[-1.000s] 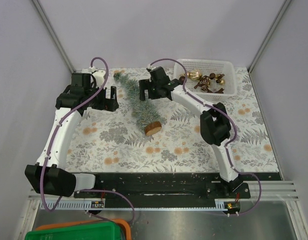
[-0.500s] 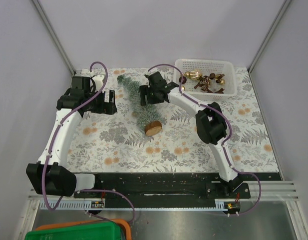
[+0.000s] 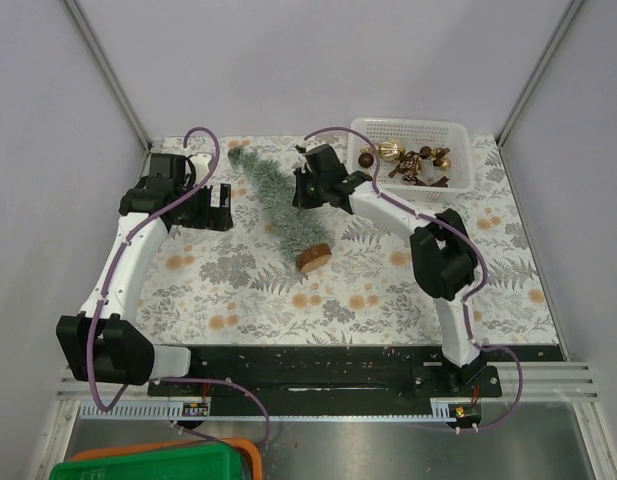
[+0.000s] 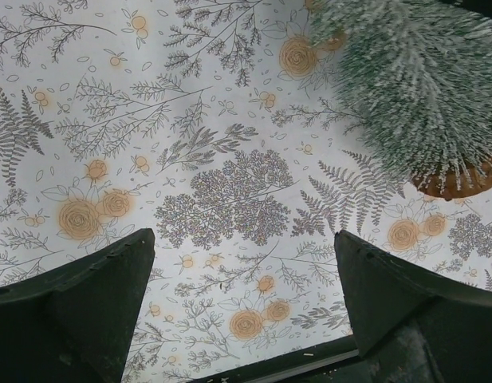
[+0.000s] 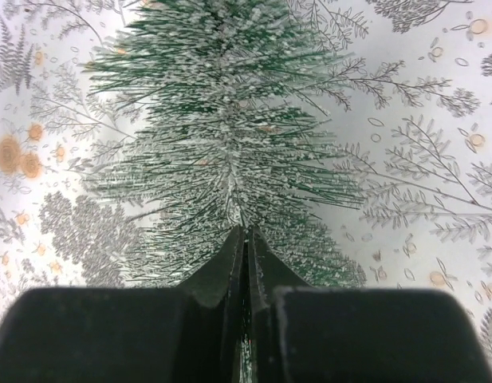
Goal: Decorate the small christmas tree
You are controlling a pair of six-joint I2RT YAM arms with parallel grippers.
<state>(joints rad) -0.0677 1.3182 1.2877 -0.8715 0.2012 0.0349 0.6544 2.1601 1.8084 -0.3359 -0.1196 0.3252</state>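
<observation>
floral mat [image 3: 388,300], right tool [image 5: 246,235] clamped on tree [image 3: 278,208]

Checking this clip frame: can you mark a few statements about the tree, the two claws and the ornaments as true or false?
1. The small christmas tree stands upright on its wooden base. False: it is on its side, with the base pointing toward the arms.
2. The right claw is shut into the tree's bristles. True.
3. The left claw grips a gold bauble. False: it is open with nothing between its fingers, and only the floral tablecloth shows below it.
4. The baubles sit in the white basket at the far right of the table. True.
</observation>
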